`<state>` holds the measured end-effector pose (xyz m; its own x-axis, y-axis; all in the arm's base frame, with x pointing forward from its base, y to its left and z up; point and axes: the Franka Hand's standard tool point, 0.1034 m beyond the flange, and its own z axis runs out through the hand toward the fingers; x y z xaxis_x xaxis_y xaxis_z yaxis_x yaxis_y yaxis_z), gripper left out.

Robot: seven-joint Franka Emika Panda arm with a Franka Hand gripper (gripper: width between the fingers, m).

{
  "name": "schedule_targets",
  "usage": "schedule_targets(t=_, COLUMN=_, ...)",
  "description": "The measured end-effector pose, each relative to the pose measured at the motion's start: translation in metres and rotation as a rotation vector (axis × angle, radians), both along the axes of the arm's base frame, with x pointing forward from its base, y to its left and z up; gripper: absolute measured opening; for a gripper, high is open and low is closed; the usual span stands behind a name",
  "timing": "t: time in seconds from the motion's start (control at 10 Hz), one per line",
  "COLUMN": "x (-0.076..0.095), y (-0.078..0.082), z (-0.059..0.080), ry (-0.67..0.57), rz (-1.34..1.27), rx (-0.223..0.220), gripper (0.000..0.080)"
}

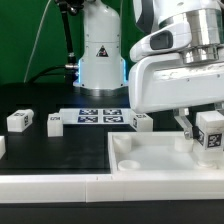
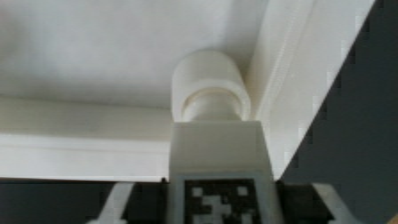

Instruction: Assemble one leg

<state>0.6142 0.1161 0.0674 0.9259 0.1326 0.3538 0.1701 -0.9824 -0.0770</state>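
Observation:
My gripper (image 1: 207,138) is shut on a leg (image 1: 210,132), a small white block with a black-and-white tag facing the camera. It holds the leg over the near corner, at the exterior view's right, of the large flat white square piece (image 1: 150,162). In the wrist view the leg (image 2: 217,150) runs away from the gripper (image 2: 221,205). Its rounded end (image 2: 214,88) lies close beside the piece's raised edge (image 2: 285,50). I cannot tell if it touches the piece. A round corner socket (image 1: 127,146) shows at a far corner of the piece.
Three more legs stand on the black table: two at the exterior view's left (image 1: 18,120) (image 1: 55,122) and one near the middle (image 1: 141,122). The marker board (image 1: 100,115) lies behind them, before the robot base (image 1: 100,60). Another white part (image 1: 2,146) shows at the left edge.

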Motion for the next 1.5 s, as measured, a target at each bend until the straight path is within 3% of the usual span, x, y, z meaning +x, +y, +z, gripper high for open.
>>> schedule_targets(t=0.5, x=-0.0028, y=0.0001, z=-0.0024, ry=0.011, rz=0.002, rx=-0.003, gripper=0.0287)
schedule_targets(t=0.6, x=-0.0029, y=0.0003, z=-0.0024, ry=0.011, rz=0.002, rx=-0.003, gripper=0.0356)
schedule_targets(t=0.7, x=-0.0029, y=0.0003, z=-0.0024, ry=0.011, rz=0.002, rx=-0.003, gripper=0.0491)
schedule_targets(t=0.8, x=-0.0029, y=0.0002, z=-0.0024, ry=0.011, rz=0.002, rx=-0.003, gripper=0.0491)
schedule_targets(t=0.9, x=-0.0029, y=0.0003, z=-0.0024, ry=0.011, rz=0.002, rx=-0.003, gripper=0.0614)
schedule_targets(t=1.5, x=-0.0029, y=0.0003, z=-0.0024, ry=0.011, rz=0.002, rx=-0.003, gripper=0.0649)
